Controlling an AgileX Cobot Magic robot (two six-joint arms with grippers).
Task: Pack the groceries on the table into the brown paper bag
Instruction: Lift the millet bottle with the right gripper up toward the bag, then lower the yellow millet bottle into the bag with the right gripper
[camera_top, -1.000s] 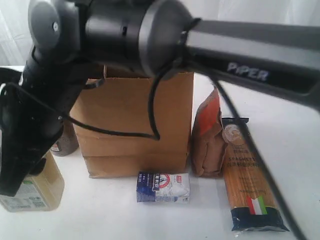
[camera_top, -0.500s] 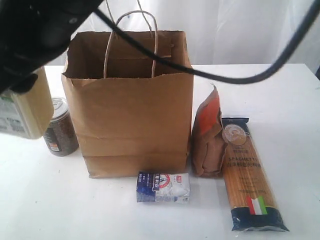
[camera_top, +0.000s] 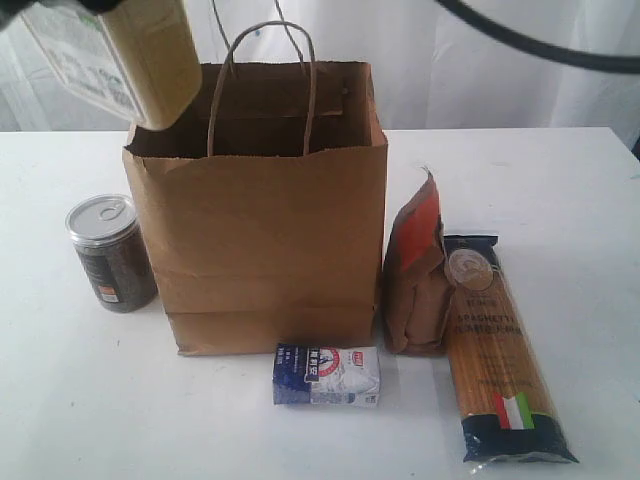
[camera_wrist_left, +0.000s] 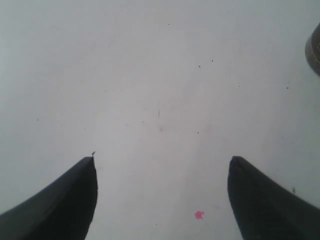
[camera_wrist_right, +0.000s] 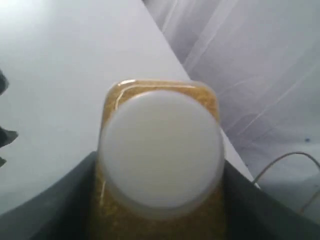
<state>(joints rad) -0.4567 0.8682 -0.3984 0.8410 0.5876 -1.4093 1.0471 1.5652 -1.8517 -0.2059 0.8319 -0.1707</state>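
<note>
Two dark left fingers (camera_wrist_left: 60, 205) stand wide apart over the bare white counter (camera_wrist_left: 160, 75), and nothing is between them. At the far left, the yellow white-capped bottle (camera_top: 120, 55) hangs tilted in the air, high up by the left top corner of the brown paper bag (camera_top: 265, 250). The right fingers (camera_wrist_right: 55, 210) are closed on its two sides, just under the cap. Below the bottle, the tin can (camera_top: 110, 255) stands upright on the counter, just beside the left wall of the bag. The bag stands open with both handles up. In front of it lies the small blue-white carton (camera_top: 327, 376). To the right of the bag, the brown-orange pouch (camera_top: 415, 275) stands upright, close against it. The long spaghetti packet (camera_top: 505, 350) lies flat along the right side of the pouch.
</note>
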